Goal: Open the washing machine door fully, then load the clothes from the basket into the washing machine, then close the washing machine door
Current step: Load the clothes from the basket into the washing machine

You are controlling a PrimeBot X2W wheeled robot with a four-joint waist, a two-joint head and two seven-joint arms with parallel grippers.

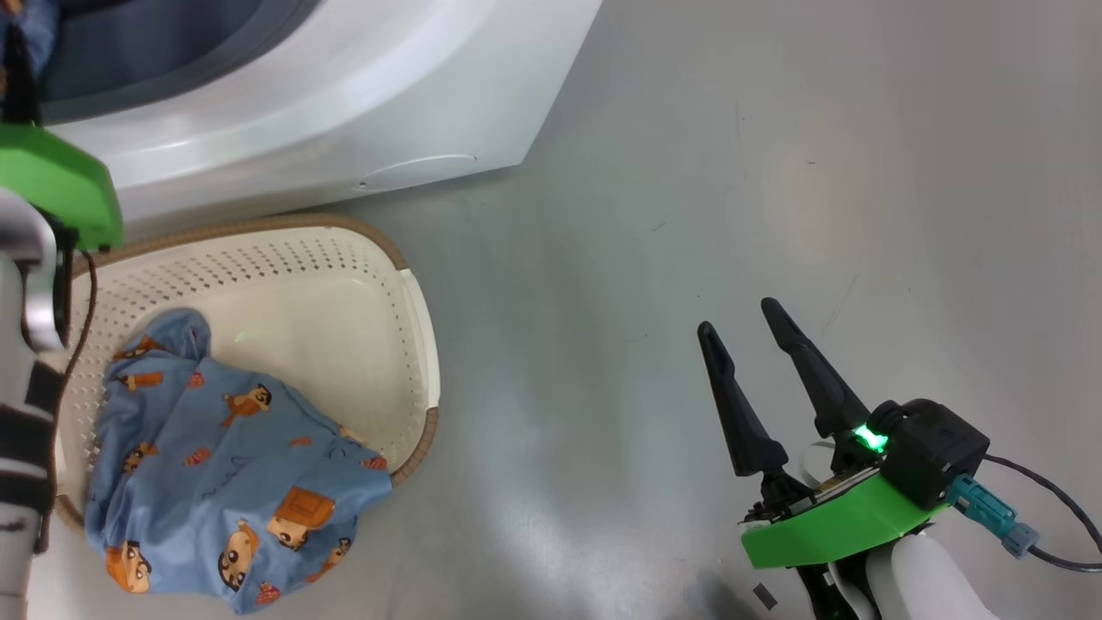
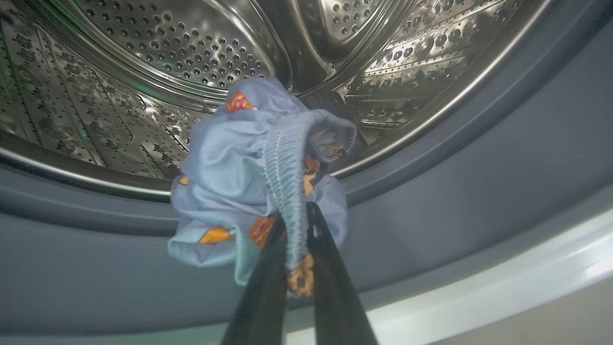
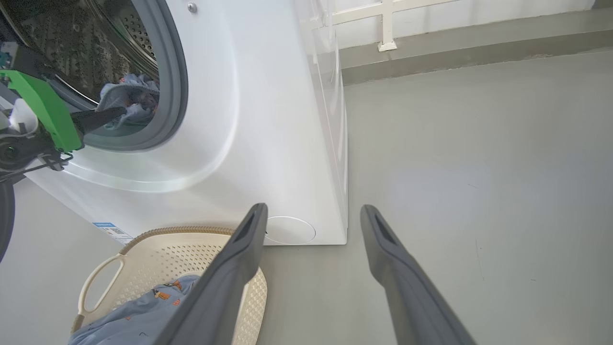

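Clamped tight, left gripper (image 2: 294, 216) holds clothes (image 2: 239, 158) at the washing machine (image 2: 143, 62) mouth; right gripper (image 1: 738, 316) gapes empty.

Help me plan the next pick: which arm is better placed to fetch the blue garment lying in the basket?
Probably the right. The right gripper is open and free over the floor beside the basket holding the blue garment, while the left gripper is shut on another garment at the drum mouth.

Glossy grey floor (image 1: 775, 172), faintly scuffed, meets a grey skirting (image 3: 479, 52) below a white wall (image 3: 479, 10).
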